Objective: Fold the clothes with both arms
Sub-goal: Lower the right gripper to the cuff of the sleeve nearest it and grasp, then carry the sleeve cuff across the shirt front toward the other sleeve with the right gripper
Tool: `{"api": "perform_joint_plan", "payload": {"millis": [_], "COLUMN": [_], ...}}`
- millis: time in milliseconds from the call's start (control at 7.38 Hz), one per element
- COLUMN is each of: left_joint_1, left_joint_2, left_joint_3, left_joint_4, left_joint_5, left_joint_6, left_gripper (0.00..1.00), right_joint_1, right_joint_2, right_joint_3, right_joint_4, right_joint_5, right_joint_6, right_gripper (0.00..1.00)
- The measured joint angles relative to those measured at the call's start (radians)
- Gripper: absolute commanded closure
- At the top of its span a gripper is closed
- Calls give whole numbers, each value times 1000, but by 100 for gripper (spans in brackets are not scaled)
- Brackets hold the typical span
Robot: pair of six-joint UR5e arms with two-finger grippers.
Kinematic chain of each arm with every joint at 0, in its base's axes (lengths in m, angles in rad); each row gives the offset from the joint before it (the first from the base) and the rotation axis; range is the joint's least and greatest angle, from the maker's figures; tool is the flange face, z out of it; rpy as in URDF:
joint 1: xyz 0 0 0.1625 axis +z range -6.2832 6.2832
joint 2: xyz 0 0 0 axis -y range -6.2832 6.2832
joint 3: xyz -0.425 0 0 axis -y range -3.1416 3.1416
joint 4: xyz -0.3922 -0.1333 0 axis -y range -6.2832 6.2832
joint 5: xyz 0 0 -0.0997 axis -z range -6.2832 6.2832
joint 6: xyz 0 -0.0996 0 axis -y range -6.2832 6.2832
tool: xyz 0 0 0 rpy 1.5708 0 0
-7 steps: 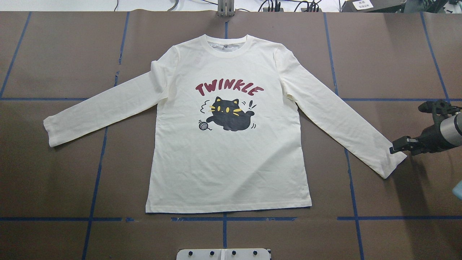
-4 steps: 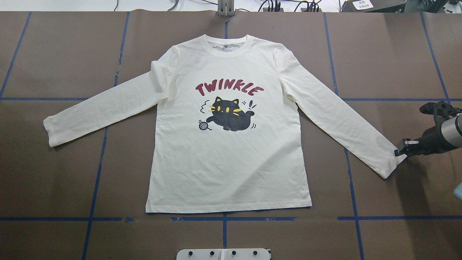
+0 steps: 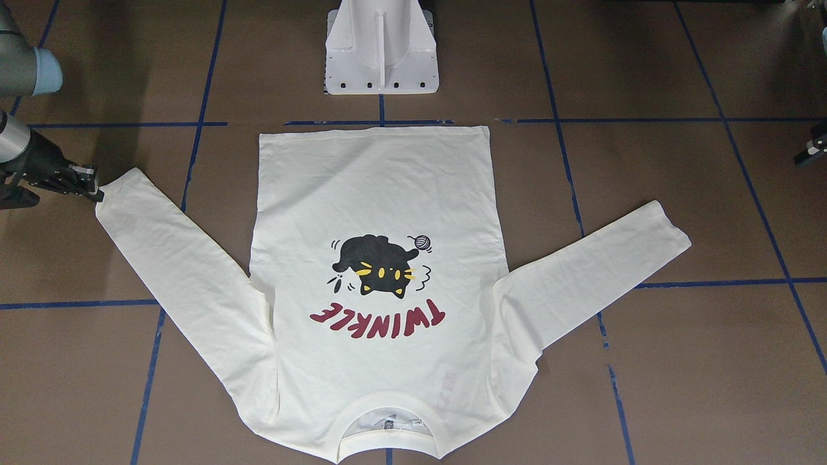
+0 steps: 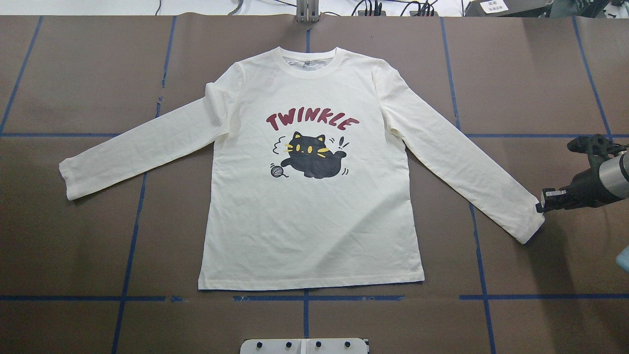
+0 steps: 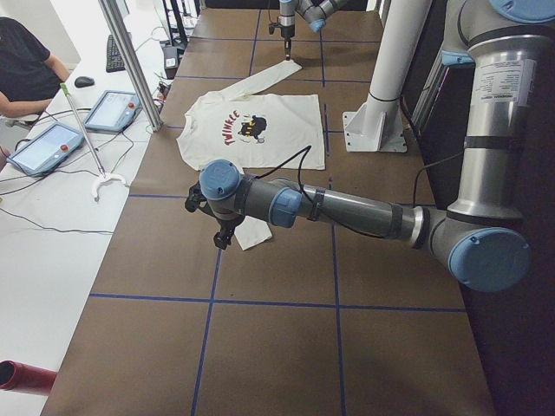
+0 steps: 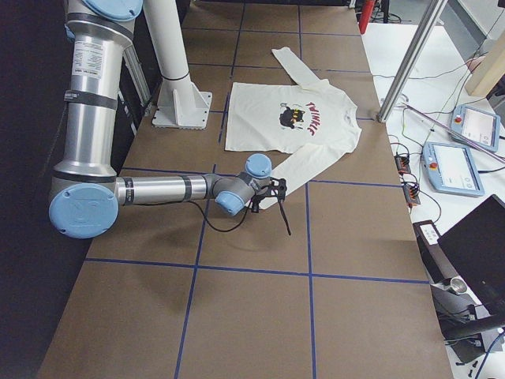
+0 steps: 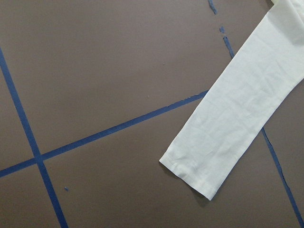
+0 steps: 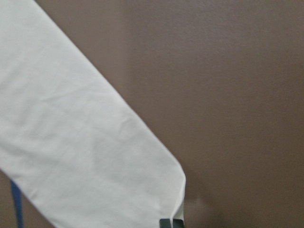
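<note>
Fingers (image 8: 171,223) of the right gripper (image 4: 540,207) look pinched on the T-shirt (image 4: 309,231) cuff corner; get both layers between them before lifting.

Bare tabletop (image 4: 98,236) lies on every side of the flat shirt (image 4: 314,221). The white pedestal (image 3: 381,58) stands just beyond its hem; a slanted metal post (image 5: 130,61) rises at the collar-side edge.

The T-shirt (image 4: 314,236) is cream-white, bearing a black cat print (image 4: 314,160) with yellow eyes and whiskers, a dark yarn ball (image 4: 277,170) and dark red "TWINKLE" lettering (image 4: 312,121). The tabletop (image 4: 88,236) is matt brown, gridded with blue tape lines (image 4: 73,298). The right arm (image 4: 614,173) is grey metal with black jaws, and the pedestal (image 3: 381,45) is white.
</note>
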Motion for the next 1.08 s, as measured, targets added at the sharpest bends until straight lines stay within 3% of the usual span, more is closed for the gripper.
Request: {"api": "perform_joint_plan", "payload": {"millis": [271,407,678,813,949,1084], "left_joint_1": [0,0,0,1,1,2], "left_joint_2": [0,1,2,2,2,2], "left_joint_3": [-3,-7,-17,-19,-19,-18], "left_joint_4": [0,0,-1,-3,-4,-4], "left_joint_5": [0,-1,-2,-2,-2,-1], "left_joint_6": [-1,-2,-5,-7,-8,-8], "left_gripper": [0,0,0,0,0,0], "right_joint_1": [54,87,63,-7,-108,-212], "right_joint_2": [98,216,513,703,894,1046], "right_joint_3": [64,76,43,-41,-168,-302], "right_joint_4": [-108,-213,-366,-404,-414,-396], "right_joint_5": [82,117,97,24,-104,-238], "right_joint_6": [7,49,269,406,503,553], "right_gripper": [100,100,100,100,100,94]}}
